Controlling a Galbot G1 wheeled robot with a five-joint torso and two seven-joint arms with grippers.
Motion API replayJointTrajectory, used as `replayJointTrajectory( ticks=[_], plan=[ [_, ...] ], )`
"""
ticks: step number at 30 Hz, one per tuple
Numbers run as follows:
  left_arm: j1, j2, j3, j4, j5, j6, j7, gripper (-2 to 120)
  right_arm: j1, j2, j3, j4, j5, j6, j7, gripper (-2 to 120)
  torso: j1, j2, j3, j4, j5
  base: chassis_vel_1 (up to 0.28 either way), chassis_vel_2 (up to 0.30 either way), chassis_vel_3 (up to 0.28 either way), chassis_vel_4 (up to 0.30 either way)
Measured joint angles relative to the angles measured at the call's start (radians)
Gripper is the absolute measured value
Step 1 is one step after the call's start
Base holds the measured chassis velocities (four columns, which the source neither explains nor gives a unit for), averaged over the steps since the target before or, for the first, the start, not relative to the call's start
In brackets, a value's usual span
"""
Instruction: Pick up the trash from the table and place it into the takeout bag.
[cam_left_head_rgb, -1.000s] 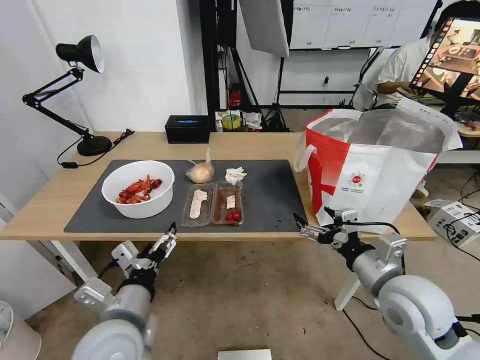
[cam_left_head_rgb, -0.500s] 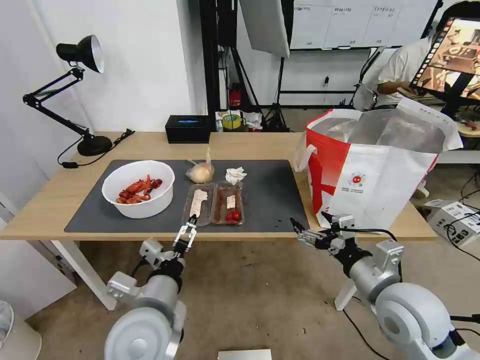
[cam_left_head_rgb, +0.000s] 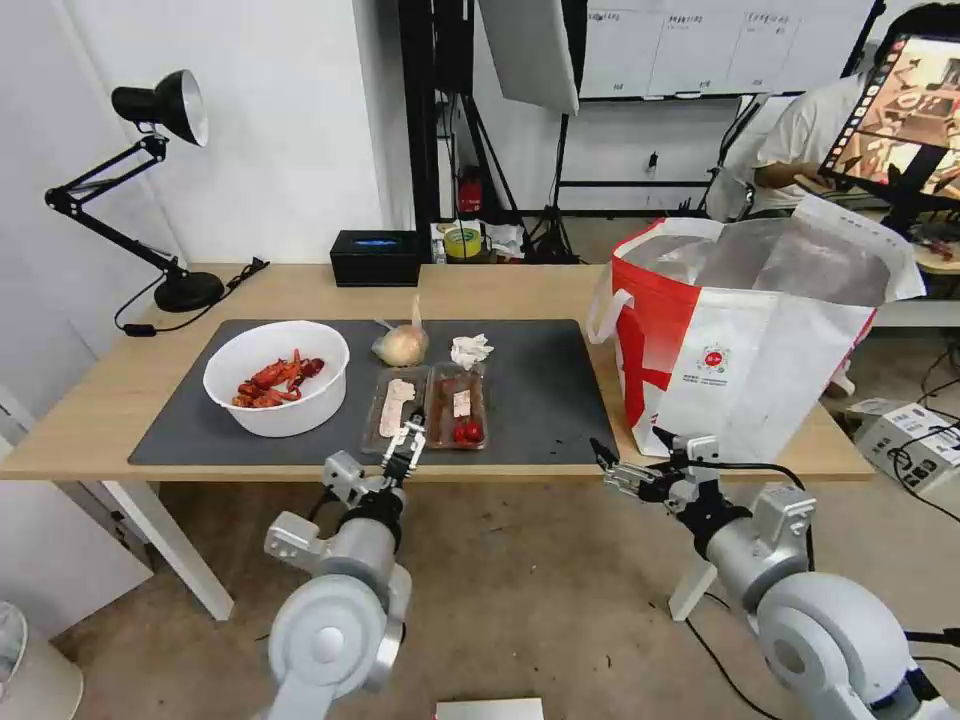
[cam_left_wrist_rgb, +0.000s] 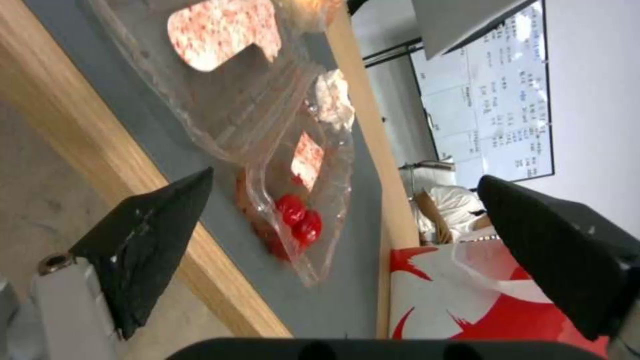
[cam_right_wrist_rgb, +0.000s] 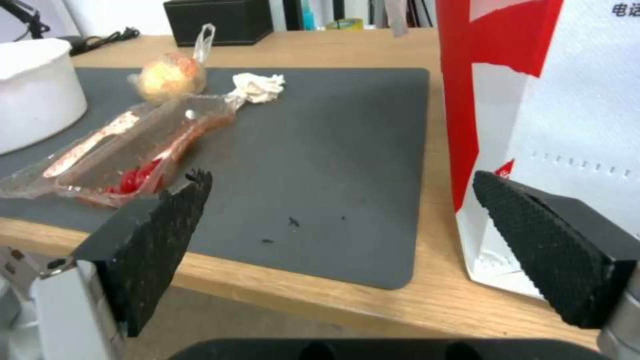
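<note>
Spanning the scene, a long light-wood table with a large dark grey mat laid on it. Standing at the table's right end, a large boxy white takeout bag with red side panels, open at the top, silver lining showing. Sitting on the mat's left part, a white round bowl of red crayfish shells. Lying open just right of the bowl, near the front edge, a clear hinged plastic tray with red scraps. Behind the tray, a knotted clear bag with a yellowish lump, and beside that a crumpled white tissue. Reaching up to the tray's near edge, the left gripper, fingers apart, holding nothing. Hovering off the table's front edge below the takeout bag, the right gripper, fingers spread wide, empty.
</note>
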Motion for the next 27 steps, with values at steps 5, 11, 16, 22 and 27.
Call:
replayJointTrajectory(
  ticks=[5, 11, 16, 22, 27],
  plan=[
    [-0.020, -0.010, 0.008, 0.027, 0.001, 0.001, -0.007, 100, -0.002, 0.005, 0.001, -0.003, -0.001, 0.001, 0.000, 100, 0.000, 0.000, 0.000, 0.0000, 0.0000, 0.000, 0.000, 0.000, 0.000],
    [-0.068, -0.023, 0.008, 0.091, -0.004, 0.002, -0.016, 100, -0.003, 0.013, 0.001, -0.012, -0.007, 0.004, 0.000, 100, 0.000, 0.000, 0.000, 0.0000, -0.0002, 0.000, 0.000, 0.000, 0.000],
    [-0.091, -0.032, 0.003, 0.121, -0.008, -0.001, -0.019, 100, 0.000, 0.026, -0.006, -0.022, -0.017, 0.006, -0.001, 100, 0.000, 0.000, 0.000, 0.0000, 0.0000, 0.000, 0.000, 0.000, 0.000],
    [-0.108, -0.031, 0.004, 0.141, -0.018, -0.001, -0.018, 100, 0.001, 0.037, -0.011, -0.039, -0.026, 0.010, -0.001, 100, 0.000, 0.000, 0.000, 0.0000, 0.0000, 0.000, 0.000, 0.000, 0.000],
    [-0.120, -0.033, 0.003, 0.164, -0.022, -0.003, -0.018, 100, 0.010, 0.043, -0.020, -0.053, -0.030, 0.014, -0.001, 100, 0.000, 0.000, 0.000, 0.0000, -0.0001, 0.000, 0.000, 0.000, 0.000]
  ],
)
